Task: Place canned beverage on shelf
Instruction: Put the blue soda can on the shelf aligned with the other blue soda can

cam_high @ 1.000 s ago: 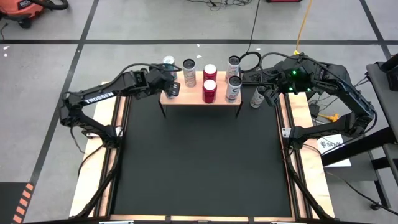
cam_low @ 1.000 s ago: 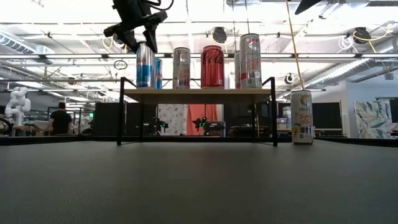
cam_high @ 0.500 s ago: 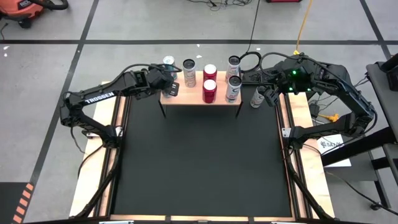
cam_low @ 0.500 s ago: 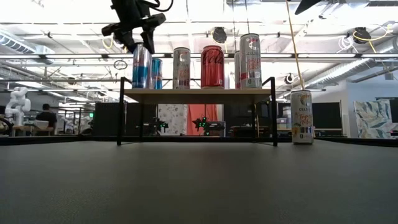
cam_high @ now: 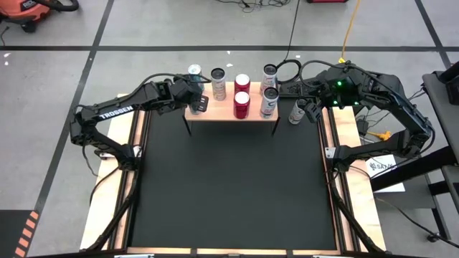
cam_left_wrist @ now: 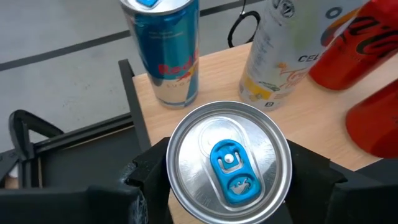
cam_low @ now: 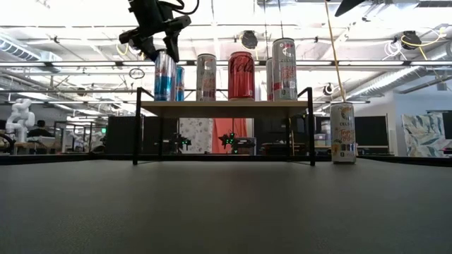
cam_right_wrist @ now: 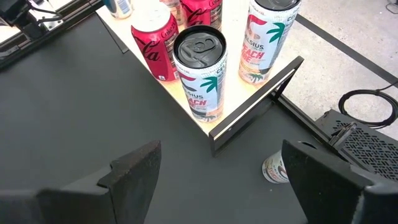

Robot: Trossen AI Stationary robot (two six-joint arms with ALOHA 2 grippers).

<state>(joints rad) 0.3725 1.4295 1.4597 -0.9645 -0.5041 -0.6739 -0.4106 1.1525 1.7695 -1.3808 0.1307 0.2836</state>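
Table (cam_high: 229,186): your black work surface is bare across its middle; everything you care about sits along the far edge.

Shelf (cam_high: 231,111): the light-wood board on black legs stands at the far edge, between the two arms. In the low view (cam_low: 226,104) it carries a row of upright cans.

Left arm: you have it reaching in from the left, its left gripper (cam_left_wrist: 224,186) over the shelf's left front corner.

Right arm: it waits at the shelf's right end, right gripper (cam_right_wrist: 217,180) with fingers spread wide and nothing between them.

Cans already on the shelf: a silver can (cam_high: 219,84), two red cans (cam_high: 242,104), two white cans (cam_high: 269,102) and a blue can (cam_left_wrist: 163,46) at the back left. All look upright.

Can in hand: the blue-tabbed can (cam_left_wrist: 228,163) sits between the left fingers, which flank it closely on both sides; whether they press on it you cannot tell from these views. In the low view (cam_low: 163,75) its base looks to be down on the board, just in front of the blue can.

Can left over: one white can (cam_high: 295,112) stands on the table just off the shelf's right end, near the right gripper.

Progress: most of the job looks done. You likely have to let go on the left, back out clear, then fetch the last can.
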